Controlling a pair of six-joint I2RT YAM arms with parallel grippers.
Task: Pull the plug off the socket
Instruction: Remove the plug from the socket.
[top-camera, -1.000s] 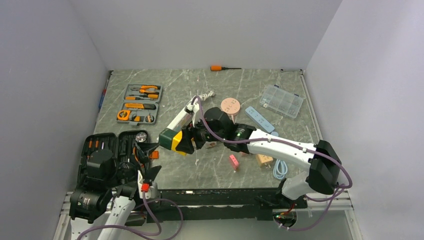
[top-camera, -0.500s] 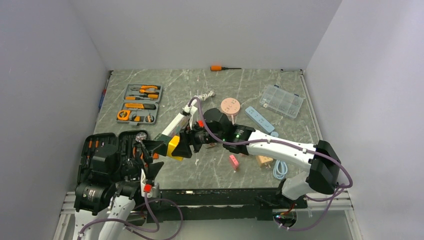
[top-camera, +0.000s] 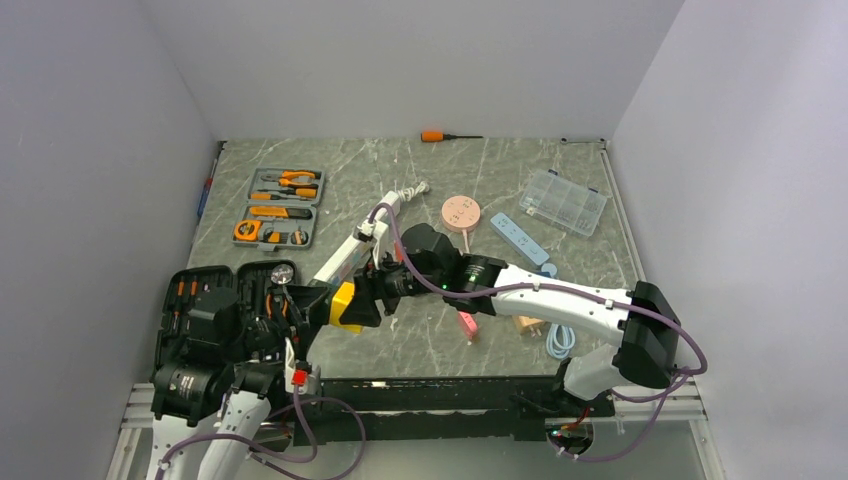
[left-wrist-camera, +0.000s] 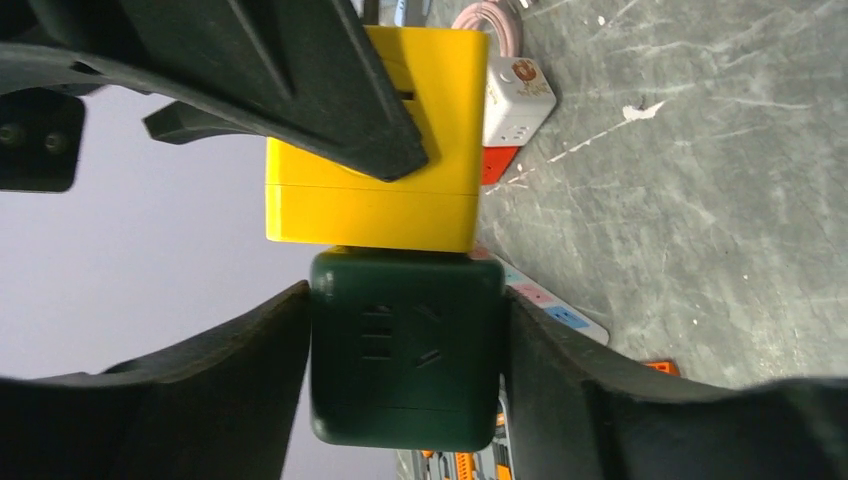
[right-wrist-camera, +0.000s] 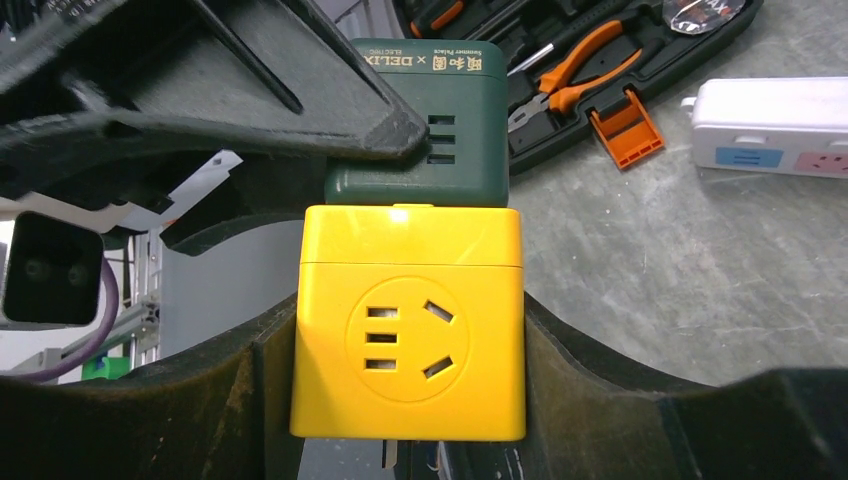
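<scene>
Above the bench's (top-camera: 425, 345) near left, the right pincer (right-wrist-camera: 410, 330) grasps the yellow plastic socket cube (right-wrist-camera: 408, 300), and the left pincer (left-wrist-camera: 405, 300) grasps the dark green plug cube (left-wrist-camera: 405, 370) joined to it. A skewed pull could jam them, or the smooth plastic could slip a grip.

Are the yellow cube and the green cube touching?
Touching. The right wrist view shows the yellow cube sitting flush against the green cube, no gap.

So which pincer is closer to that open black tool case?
Left. The left pincer hangs at the right edge of the black tool case, closed round the green cube. The right pincer is farther right, gripping the yellow cube joined to it.
</scene>
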